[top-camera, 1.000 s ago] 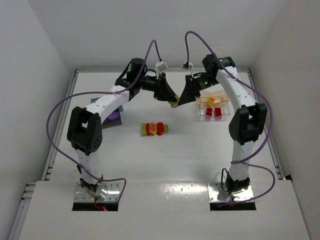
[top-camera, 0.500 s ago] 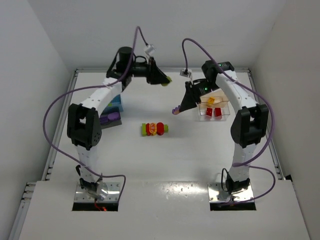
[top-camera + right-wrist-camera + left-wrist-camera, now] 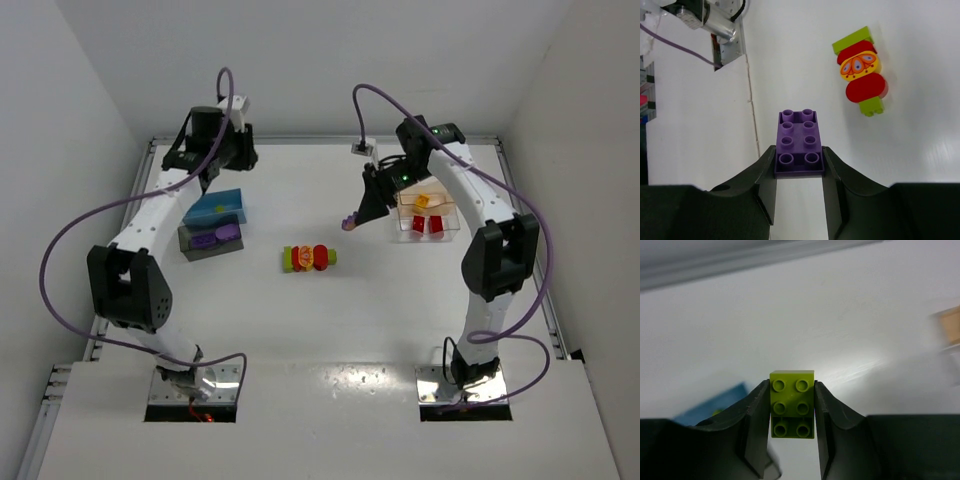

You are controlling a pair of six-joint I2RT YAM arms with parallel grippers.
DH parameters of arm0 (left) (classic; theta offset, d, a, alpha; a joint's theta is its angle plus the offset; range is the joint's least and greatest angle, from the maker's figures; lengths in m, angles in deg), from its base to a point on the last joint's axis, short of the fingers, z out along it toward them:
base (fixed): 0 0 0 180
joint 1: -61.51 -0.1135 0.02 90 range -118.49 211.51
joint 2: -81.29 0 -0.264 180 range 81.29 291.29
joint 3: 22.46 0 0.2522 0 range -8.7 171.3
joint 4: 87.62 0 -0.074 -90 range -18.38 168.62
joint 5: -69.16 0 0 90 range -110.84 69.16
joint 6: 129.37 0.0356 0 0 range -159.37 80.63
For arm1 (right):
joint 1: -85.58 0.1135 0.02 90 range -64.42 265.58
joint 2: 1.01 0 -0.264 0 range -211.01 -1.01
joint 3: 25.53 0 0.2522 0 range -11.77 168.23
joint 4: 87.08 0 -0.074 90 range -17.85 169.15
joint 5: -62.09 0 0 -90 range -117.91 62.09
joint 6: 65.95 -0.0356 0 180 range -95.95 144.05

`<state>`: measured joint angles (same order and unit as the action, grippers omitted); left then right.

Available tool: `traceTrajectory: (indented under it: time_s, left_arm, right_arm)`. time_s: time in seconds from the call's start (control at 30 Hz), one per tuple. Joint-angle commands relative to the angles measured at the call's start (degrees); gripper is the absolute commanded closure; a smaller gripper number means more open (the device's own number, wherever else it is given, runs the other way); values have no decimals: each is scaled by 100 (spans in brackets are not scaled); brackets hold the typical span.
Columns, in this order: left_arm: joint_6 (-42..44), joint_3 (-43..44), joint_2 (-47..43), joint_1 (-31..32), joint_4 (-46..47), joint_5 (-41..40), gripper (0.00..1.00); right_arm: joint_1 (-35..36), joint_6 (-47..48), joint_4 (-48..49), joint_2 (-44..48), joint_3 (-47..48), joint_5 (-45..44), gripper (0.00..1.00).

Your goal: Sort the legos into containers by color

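The left gripper (image 3: 791,395) is pinched narrow on a lime green block (image 3: 792,407), one finger on each side, bumps facing the camera. It hangs up near the far left corner of the table (image 3: 330,320). The dark tub (image 3: 190,245) with its blue part (image 3: 218,207) sits below this hand and a bit nearer to the arm's base. In the wrist view a blue corner peeks in by one finger.

The right gripper (image 3: 799,152) is squeezed on a purple block (image 3: 798,137) the same way. The clear tub (image 3: 452,228), with red and yellow blocks inside, is just beside this hand, on its outer side. A little stack of blocks (image 3: 860,70) lies on the table out past its fingertips and off to one side.

To do this well, I think the left hand should get right over the tub and go low before letting go, so the block does not bounce out. Another purple one (image 3: 205,240) lies in the dark tub, so the held purple block likely goes there too. That tub is well apart from the right hand.

The back wall (image 3: 300,70) is close behind the left hand, and the side wall (image 3: 60,150) is near too, so there is little room there. The most room is between the two hands, where only the stack lies.
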<state>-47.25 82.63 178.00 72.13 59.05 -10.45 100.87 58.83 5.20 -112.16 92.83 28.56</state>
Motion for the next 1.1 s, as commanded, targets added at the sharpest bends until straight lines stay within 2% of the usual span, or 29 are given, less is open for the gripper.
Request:
traceTrajectory:
  time_s: [0.0, 0.13, 0.23, 0.37, 0.6, 0.67, 0.7, 0.9, 0.93, 1.07]
  left_arm:
    - [-56, -685, -625, -305, -556, -1240, 95]
    - [-56, -1441, -952, -629, -609, -1531, 93]
    - [-117, -1556, -830, -849, -662, -1602, 91]
    - [-117, -1312, -390, -1148, -776, -1312, 91]
    - [-170, -890, 277, -1149, -776, -1198, 78]
    - [-170, -810, 384, -1149, -776, -1198, 67]
    - [-170, -740, 436, -1149, -776, -1198, 57]
    - [-223, -634, 648, -1149, -829, -1259, 34]
    - [-275, -634, 648, -1149, -829, -1259, 25]
    - [-336, -634, 526, -1149, -777, -1023, 21]
  right_arm:
    - [53, -375, 390, -55, 456, -48, 100]
    - [114, -587, 645, -160, 632, -162, 100]
    - [115, -648, 645, -231, 693, -162, 100]
    - [167, -710, 750, -337, 764, -162, 100]
    - [220, -824, 803, -407, 817, -276, 100]
    - [220, -824, 803, -407, 765, -277, 100]
    - [220, -824, 803, -459, 764, -329, 100]
    - [220, -824, 803, -512, 816, -329, 100]
    - [220, -824, 803, -513, 817, -329, 100]
    - [220, -824, 873, -574, 992, -277, 100]
